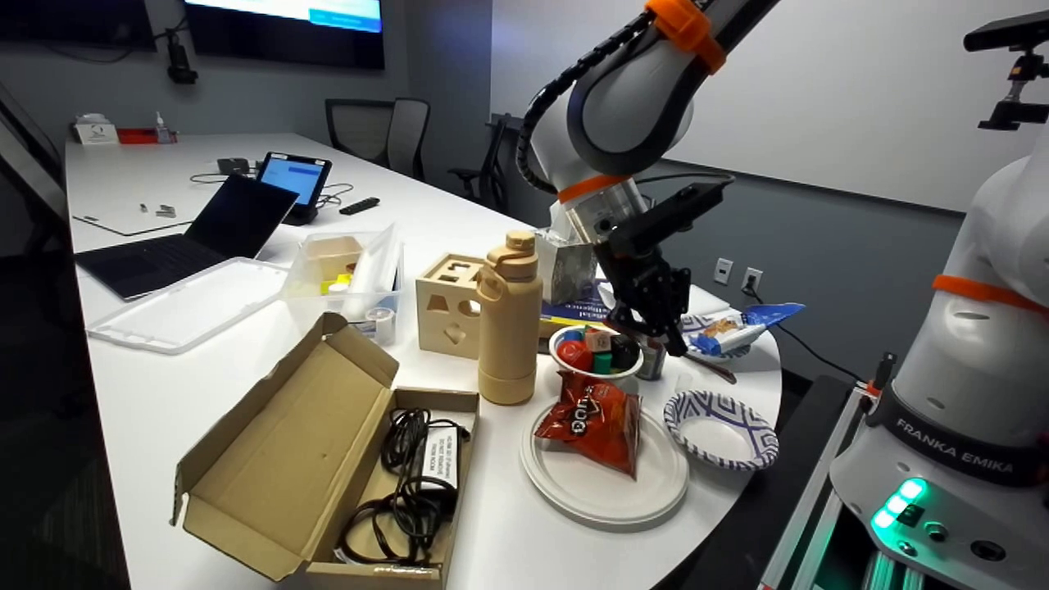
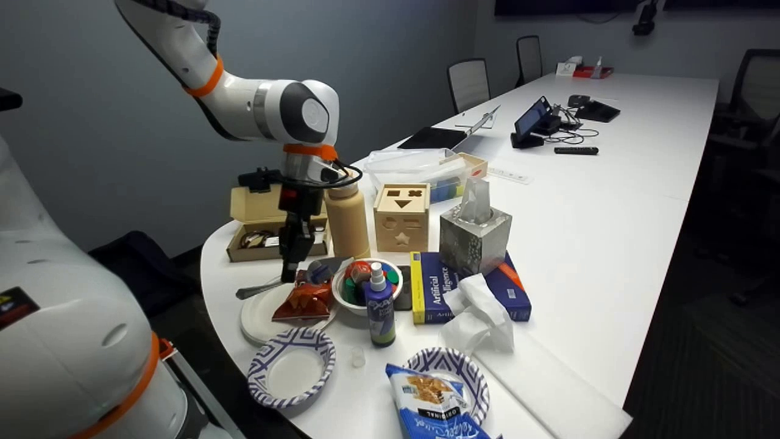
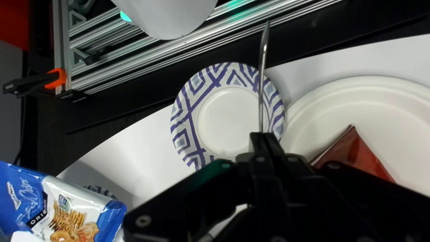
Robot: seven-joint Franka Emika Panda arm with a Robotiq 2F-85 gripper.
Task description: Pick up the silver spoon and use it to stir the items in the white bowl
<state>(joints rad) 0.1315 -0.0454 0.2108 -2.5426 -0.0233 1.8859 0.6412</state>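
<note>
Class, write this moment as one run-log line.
hand: closed on silver spoon | white bowl: items inside | red snack bag: on plate | stirring: cannot tell

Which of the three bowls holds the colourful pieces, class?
The plain white bowl beside the purple spray bottle; the other two bowls have patterned rims, and one carries a blue-and-white snack bag.

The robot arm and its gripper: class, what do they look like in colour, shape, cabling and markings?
The arm is white and rounded, with dark grey joint trim, orange bands and a black ribbed cable outside. Its base has a black strip lettered FRANKA EMIKA and green lights. The gripper is black and angular, with narrow, blocky fingertips and pale screw heads.
</note>
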